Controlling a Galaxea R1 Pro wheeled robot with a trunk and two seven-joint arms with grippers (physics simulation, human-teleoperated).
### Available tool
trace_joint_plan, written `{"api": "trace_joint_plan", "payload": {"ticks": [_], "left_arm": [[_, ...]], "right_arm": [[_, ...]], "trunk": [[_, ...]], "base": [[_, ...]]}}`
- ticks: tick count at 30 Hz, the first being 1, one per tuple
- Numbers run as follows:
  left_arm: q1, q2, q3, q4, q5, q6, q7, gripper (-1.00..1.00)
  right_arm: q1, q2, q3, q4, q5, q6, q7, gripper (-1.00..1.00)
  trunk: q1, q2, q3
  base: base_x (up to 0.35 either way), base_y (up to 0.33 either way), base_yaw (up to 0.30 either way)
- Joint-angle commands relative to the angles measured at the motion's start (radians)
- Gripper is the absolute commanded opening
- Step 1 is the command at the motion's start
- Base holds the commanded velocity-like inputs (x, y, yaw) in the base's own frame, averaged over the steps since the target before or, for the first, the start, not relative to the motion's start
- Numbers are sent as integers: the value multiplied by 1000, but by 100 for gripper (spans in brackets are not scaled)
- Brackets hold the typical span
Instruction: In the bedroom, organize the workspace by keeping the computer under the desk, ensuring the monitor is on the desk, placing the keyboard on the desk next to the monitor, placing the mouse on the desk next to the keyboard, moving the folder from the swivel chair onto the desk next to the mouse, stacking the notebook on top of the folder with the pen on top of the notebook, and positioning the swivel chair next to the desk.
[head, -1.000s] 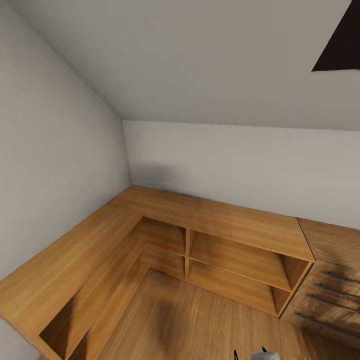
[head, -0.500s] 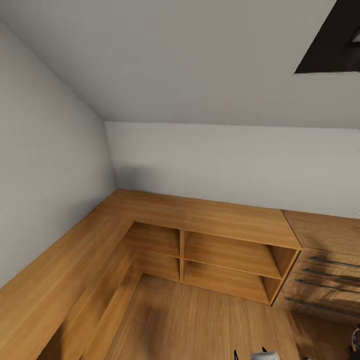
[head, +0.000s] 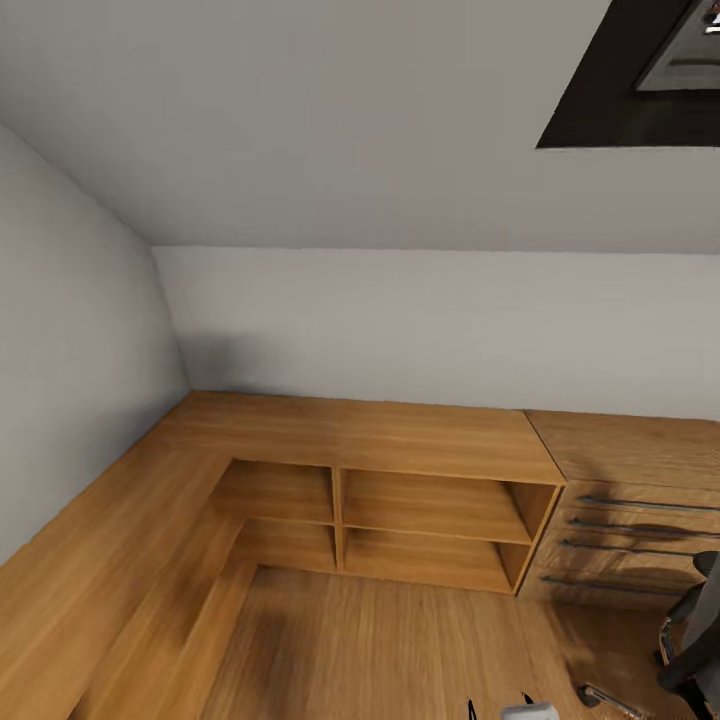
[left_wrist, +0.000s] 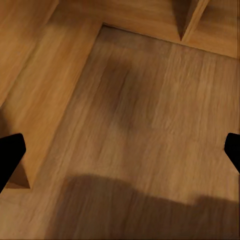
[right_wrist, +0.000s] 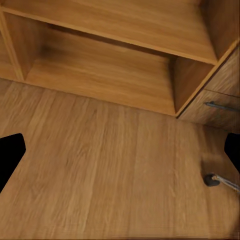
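Observation:
I am in the bedroom, facing a corner under the grey sloped wall. An edge of the swivel chair (head: 697, 612) shows at the head view's lower right, with a black armrest and a chrome leg (head: 607, 698). One of its castors (right_wrist: 211, 180) appears in the right wrist view. My left gripper (left_wrist: 120, 155) hangs open over the oak floor (left_wrist: 150, 125) with nothing between its black fingertips (left_wrist: 10, 155). My right gripper (right_wrist: 120, 155) is also open and empty above the floor in front of the shelving.
Low oak shelving (head: 400, 500) runs along the far wall and turns the corner down the left wall. An oak drawer unit (head: 630, 520) with bar handles adjoins it on the right. A dark skylight (head: 640, 90) is set into the slope at the upper right.
The head view has swung to the right. The shelving now sits further left in the picture, more of the skylight shows, and the chair's edge has come into view.

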Motion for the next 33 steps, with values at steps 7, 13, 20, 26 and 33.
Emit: {"api": "trace_joint_plan", "payload": {"ticks": [7, 13, 20, 26, 33], "left_arm": [[0, 0, -9, 0, 4, -3, 5, 100], [0, 0, -9, 0, 4, -3, 4, 100], [0, 0, -9, 0, 4, -3, 6, 100], [0, 0, -9, 0, 4, -3, 6, 100], [0, 0, -9, 0, 4, -3, 5, 100]], "right_arm": [[-1, 1, 8, 2, -3, -2, -7, 100], [-1, 1, 8, 2, -3, -2, -7, 100], [-1, 1, 8, 2, -3, -2, -7, 100], [-1, 1, 7, 2, -4, -2, -7, 100], [-1, 1, 7, 2, -5, -2, -7, 100]], "trunk": [[0, -1, -1], [0, -1, -1], [0, -1, -1], [0, -1, -1], [0, -1, -2]], "base": [[1, 0, -270], [0, 0, -271], [0, 0, -271], [0, 0, -271], [0, 0, -269]]}}
